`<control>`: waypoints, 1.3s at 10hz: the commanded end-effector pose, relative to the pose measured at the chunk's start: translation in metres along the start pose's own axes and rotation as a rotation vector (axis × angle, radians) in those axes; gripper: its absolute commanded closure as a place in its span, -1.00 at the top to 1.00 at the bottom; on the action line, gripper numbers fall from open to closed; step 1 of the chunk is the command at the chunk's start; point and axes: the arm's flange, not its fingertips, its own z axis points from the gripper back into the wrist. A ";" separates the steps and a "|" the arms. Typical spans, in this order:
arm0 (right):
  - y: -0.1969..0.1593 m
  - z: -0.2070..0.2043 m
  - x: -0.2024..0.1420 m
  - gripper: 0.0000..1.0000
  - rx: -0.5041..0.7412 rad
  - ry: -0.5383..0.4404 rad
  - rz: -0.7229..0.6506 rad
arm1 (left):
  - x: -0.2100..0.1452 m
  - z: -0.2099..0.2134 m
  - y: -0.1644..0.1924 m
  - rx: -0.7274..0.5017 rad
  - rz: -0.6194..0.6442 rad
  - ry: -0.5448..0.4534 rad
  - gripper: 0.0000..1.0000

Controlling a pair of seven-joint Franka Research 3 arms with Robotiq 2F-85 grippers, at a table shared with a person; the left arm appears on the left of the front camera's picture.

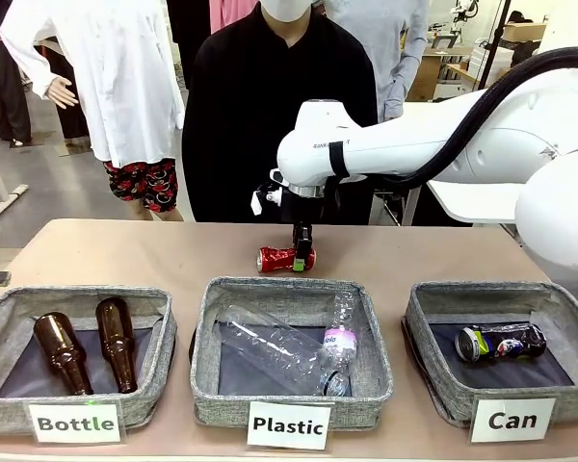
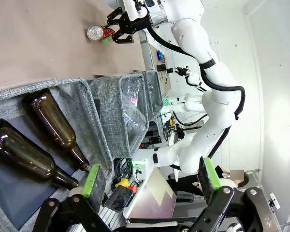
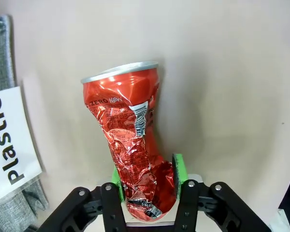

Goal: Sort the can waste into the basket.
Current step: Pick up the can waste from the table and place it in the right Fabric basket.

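Observation:
A crinkled red can (image 1: 281,259) lies on its side on the table beyond the middle basket. My right gripper (image 1: 302,260) is down on its right end and shut on it. In the right wrist view the green pads (image 3: 178,172) squeeze the crumpled base of the red can (image 3: 130,145). A dark can with green marks (image 1: 501,342) lies inside the grey basket tagged Can (image 1: 433,366) at front right. My left gripper (image 2: 150,181) hangs open off to the left of the left basket, holding nothing. The left wrist view also catches the red can (image 2: 97,33) far off.
The basket tagged Bottle (image 1: 164,337) holds two brown glass bottles (image 1: 116,342). The basket tagged Plastic (image 1: 204,337) holds clear plastic bottles (image 1: 289,351). A person in black (image 1: 270,106) stands at the far edge of the table.

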 end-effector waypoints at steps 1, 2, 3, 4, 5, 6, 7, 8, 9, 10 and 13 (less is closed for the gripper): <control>0.000 0.007 0.004 -1.00 -0.014 -0.012 0.011 | 0.000 0.003 -0.003 -0.010 -0.001 0.001 1.00; 0.006 0.015 0.005 -1.00 -0.034 -0.016 0.015 | 0.000 0.003 -0.003 -0.010 -0.001 0.001 1.00; 0.015 0.025 0.006 -1.00 -0.052 -0.025 0.023 | 0.000 0.003 -0.003 -0.010 -0.001 0.001 1.00; 0.029 0.038 0.008 -1.00 -0.078 -0.028 0.009 | 0.000 0.003 -0.003 -0.010 -0.001 0.001 1.00; 0.052 0.055 0.010 -1.00 -0.099 -0.031 0.003 | 0.000 0.003 -0.003 -0.010 -0.001 0.001 1.00; 0.081 0.076 0.009 -1.00 -0.111 -0.023 -0.030 | 0.000 0.003 -0.003 -0.010 -0.001 0.001 1.00; 0.113 0.101 0.003 -1.00 -0.106 -0.032 -0.038 | 0.000 0.003 -0.003 -0.010 -0.001 0.001 1.00; 0.140 0.123 -0.005 -1.00 -0.122 -0.040 -0.078 | 0.000 0.003 -0.003 -0.010 -0.001 0.001 1.00; 0.164 0.140 -0.017 -1.00 -0.114 -0.052 -0.130 | 0.000 0.003 -0.003 -0.010 -0.001 0.001 1.00; 0.185 0.153 -0.034 -1.00 -0.072 -0.063 -0.197 | 0.000 0.003 -0.003 -0.010 -0.001 0.001 1.00; 0.246 0.174 -0.127 -1.00 -0.124 -0.017 -0.337 | 0.000 0.003 -0.003 -0.010 -0.001 0.001 1.00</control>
